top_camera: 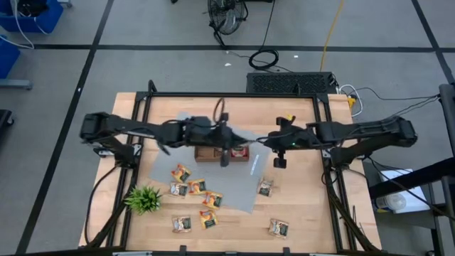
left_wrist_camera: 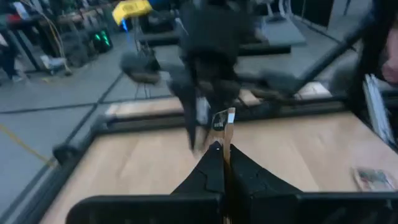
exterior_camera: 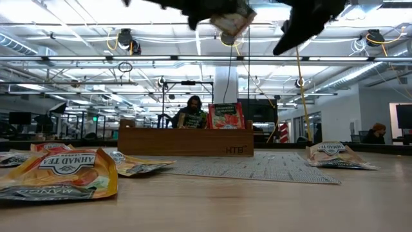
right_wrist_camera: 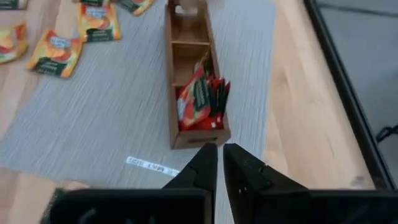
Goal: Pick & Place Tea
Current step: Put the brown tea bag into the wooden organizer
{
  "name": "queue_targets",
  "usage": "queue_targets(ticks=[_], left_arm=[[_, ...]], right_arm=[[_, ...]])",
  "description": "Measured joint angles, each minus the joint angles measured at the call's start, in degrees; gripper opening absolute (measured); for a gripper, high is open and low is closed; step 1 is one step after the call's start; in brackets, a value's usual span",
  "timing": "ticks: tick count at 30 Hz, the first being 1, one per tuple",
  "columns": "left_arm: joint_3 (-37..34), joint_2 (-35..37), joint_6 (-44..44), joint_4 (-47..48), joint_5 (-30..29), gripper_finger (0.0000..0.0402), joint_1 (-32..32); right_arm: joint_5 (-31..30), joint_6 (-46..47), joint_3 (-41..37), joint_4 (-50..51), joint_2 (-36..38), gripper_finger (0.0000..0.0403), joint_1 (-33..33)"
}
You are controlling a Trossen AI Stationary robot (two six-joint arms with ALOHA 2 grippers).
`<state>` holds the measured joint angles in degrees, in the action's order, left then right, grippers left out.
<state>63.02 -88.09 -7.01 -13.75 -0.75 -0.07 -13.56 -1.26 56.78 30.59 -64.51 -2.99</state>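
I see the green spiky plant [top_camera: 144,199] at the left of the surface [top_camera: 298,220], well apart from everything I am working with. Next to its right lie loose orange-yellow tea sachets [top_camera: 193,188] in a cluster, some on bare wood, some on the edge of the grey mat [right_wrist_camera: 112,106].

The wooden tray [right_wrist_camera: 186,93] sits on that mat. From my right wrist camera one end compartment is packed with red sachets [right_wrist_camera: 198,99] standing on edge. The middle compartment holds a dark green and gold sachet, and the far one I cannot judge.

My left gripper [left_wrist_camera: 222,149] hangs above the tray, jaws pinched on a single sachet [left_wrist_camera: 222,118], which the low camera shows lifted clear above the tray with its edge hanging down. In its wrist camera the other arm looms just beyond, blocking what lies behind.

My right gripper [right_wrist_camera: 220,158] hovers beside the tray's filled end over the mat, jaws nearly closed with only a thin slit and nothing between them. A small white label [right_wrist_camera: 149,165] lies on the mat just before it.

Further right, two pale sachets [top_camera: 266,188] rest on the surface, one near the mat's corner, one towards the front edge. A person [exterior_camera: 192,111] sits in the room behind the tray.
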Motion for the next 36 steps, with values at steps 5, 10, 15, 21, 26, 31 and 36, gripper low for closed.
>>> queue_targets(ticks=[5,10,15,21,26,31,36], left_arm=[[-14.4,4.9,3.5,-15.5,-1.1,0.0000,0.7],[-26.0,5.3,7.4,-29.2,-5.2,0.0000,1.5],[-32.1,4.7,8.7,-33.6,-10.7,0.0000,0.4],[-34.6,4.2,8.6,-34.4,-14.4,0.0000,-1.6],[-34.6,-1.3,8.2,-36.9,-14.3,0.0000,-2.4],[-34.6,-8.7,7.6,-45.3,-14.3,0.0000,-2.2],[-34.6,-13.0,7.2,-49.8,-14.4,0.0000,-1.8]], right_arm=[[0.1,-1.0,-11.8,-16.8,5.6,0.0013,1.1],[0.1,-3.0,-20.0,-30.6,7.5,0.0011,1.1],[0.1,-2.9,-22.1,-35.5,7.2,0.0011,1.1],[0.2,-3.3,-22.3,-37.2,7.1,0.0010,1.1],[0.2,-4.2,-22.3,-38.6,7.1,0.0010,1.1],[0.3,-4.6,-22.3,-39.6,7.1,0.0011,1.0],[0.3,-4.4,-22.3,-39.4,7.1,0.0008,1.0]])
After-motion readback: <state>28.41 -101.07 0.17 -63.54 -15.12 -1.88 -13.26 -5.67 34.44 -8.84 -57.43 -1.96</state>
